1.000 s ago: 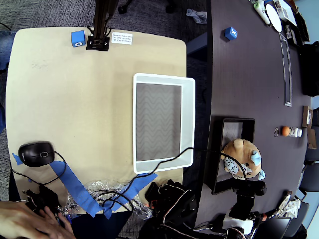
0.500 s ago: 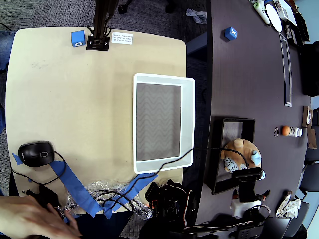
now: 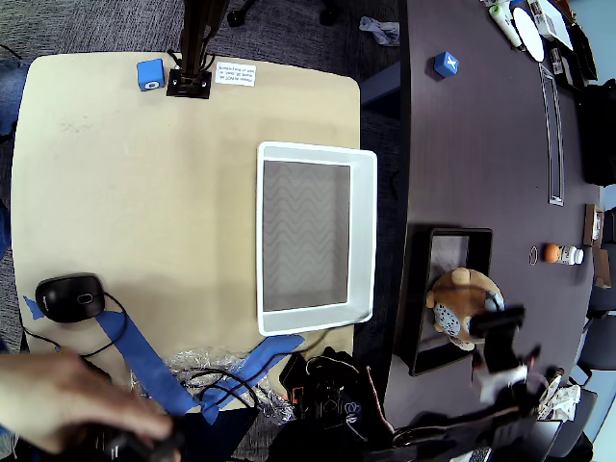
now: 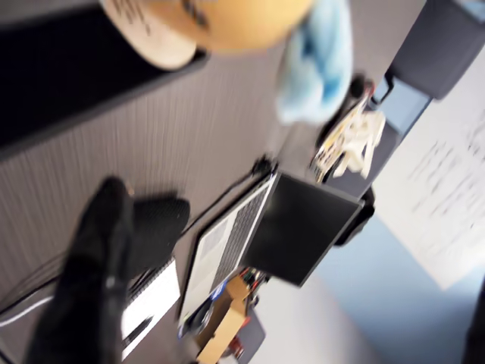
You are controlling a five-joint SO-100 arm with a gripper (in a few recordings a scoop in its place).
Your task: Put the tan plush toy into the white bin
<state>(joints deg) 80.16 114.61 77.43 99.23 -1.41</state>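
The tan plush toy (image 3: 456, 300) lies in a small black tray (image 3: 430, 252) on the dark table, right of the white bin (image 3: 363, 236). The bin stands on the tan table with its grey zigzag bottom bare. My gripper (image 3: 497, 321) is a blurred black shape at the toy's lower right edge, partly over its blue paw. In the wrist view the toy (image 4: 227, 19) and a light blue paw (image 4: 318, 61) sit at the top edge, above a dark finger (image 4: 95, 265). Motion blur hides how the jaws stand.
A black mouse (image 3: 69, 296), blue tape (image 3: 144, 361) and cables lie by the tan table's near edge, with a person's hand (image 3: 63, 409) at bottom left. Blue cubes (image 3: 150, 73) (image 3: 445, 64) sit far off. A laptop (image 4: 250, 235) lies beyond the tray.
The arm has swung from below the toy up and to the right, now at the toy's lower right. The person's hand at bottom left has shifted.
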